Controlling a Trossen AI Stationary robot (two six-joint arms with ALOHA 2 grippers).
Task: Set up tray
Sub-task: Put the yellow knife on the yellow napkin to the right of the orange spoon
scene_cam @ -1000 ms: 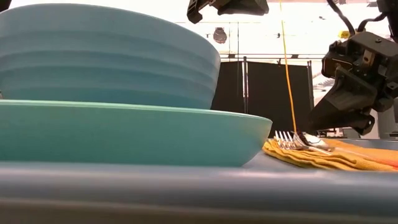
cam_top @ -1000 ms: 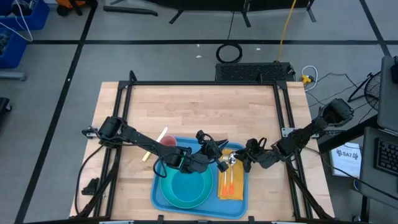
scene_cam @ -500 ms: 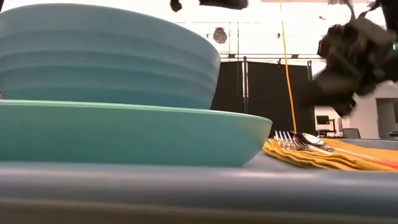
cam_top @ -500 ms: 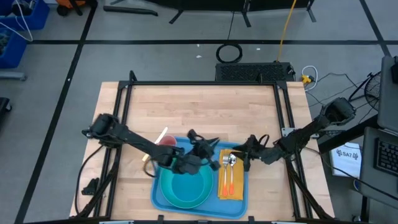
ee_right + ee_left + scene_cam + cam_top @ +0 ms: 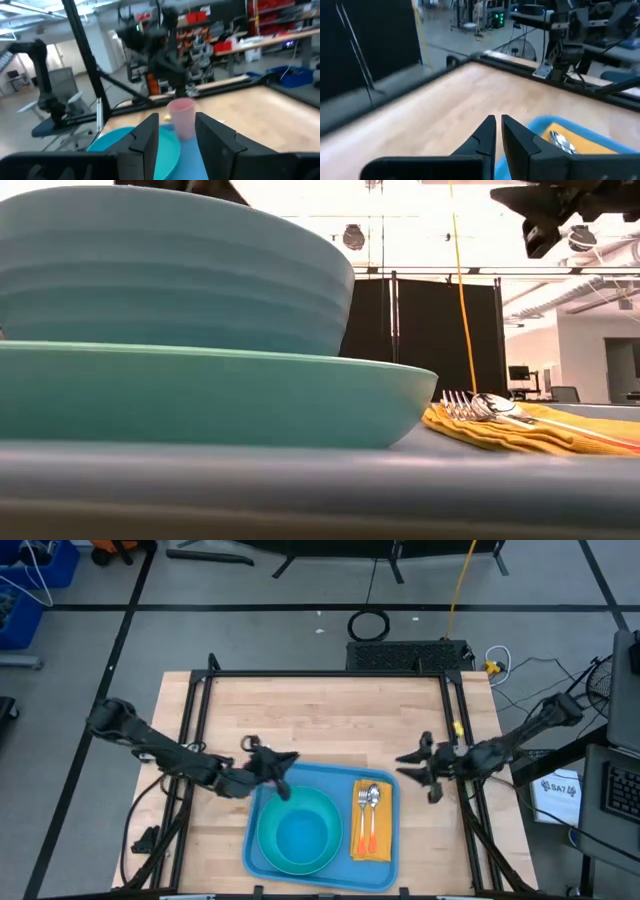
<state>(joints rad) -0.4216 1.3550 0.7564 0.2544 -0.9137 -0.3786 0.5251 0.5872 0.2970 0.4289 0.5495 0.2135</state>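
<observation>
Both grippers have been drawn back off the tray (image 5: 322,830), which lies between them, the left gripper (image 5: 283,768) nearly closed and empty, the right gripper (image 5: 408,762) part open and empty, so retreat is best finished high, clear of the bowl (image 5: 297,830)

Legible text: one white label (image 5: 559,787) on the floor, right of the table (image 5: 330,710), reads roughly "SA7"; smaller print unreadable. No other readable markings.

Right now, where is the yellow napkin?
In the high view, the yellow napkin lies on the tray's right side, beside the bowl, under the fork and spoon.
</observation>
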